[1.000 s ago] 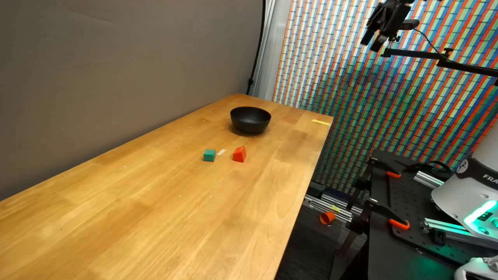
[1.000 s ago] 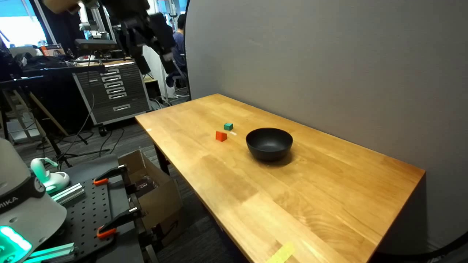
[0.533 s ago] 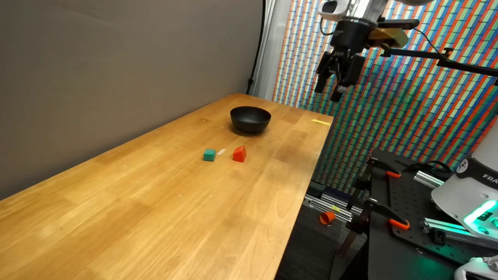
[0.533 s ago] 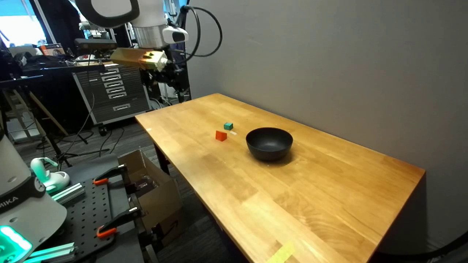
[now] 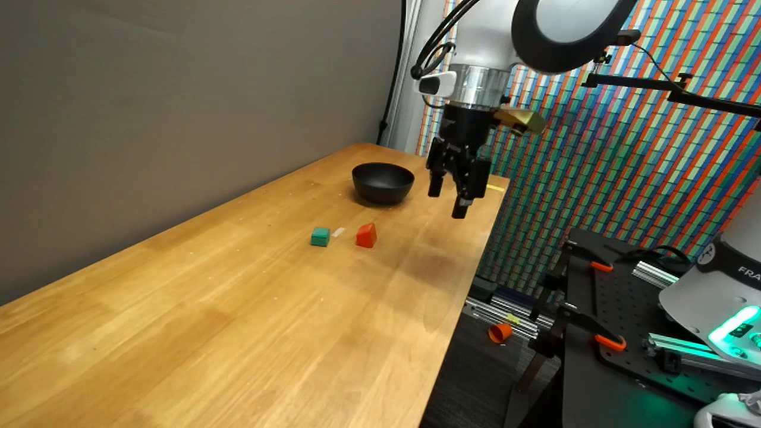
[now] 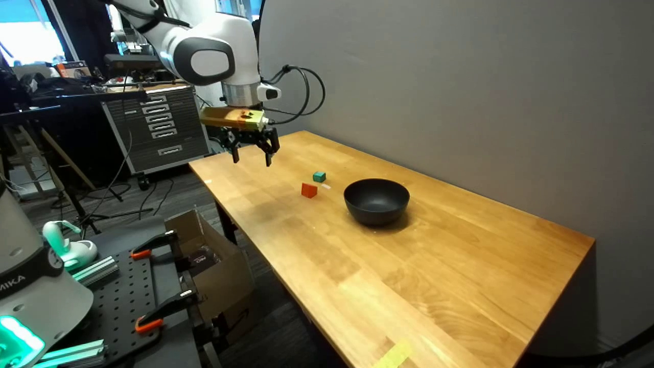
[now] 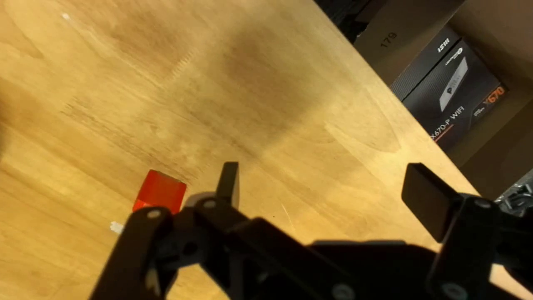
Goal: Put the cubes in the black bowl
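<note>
Wrist view: red block partly behind gripper, carton beyond table.

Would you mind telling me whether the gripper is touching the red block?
Apart. Both exterior views show tabletop between the gripper and the red block; in the wrist view, the gripper only hides part of the block.
</note>
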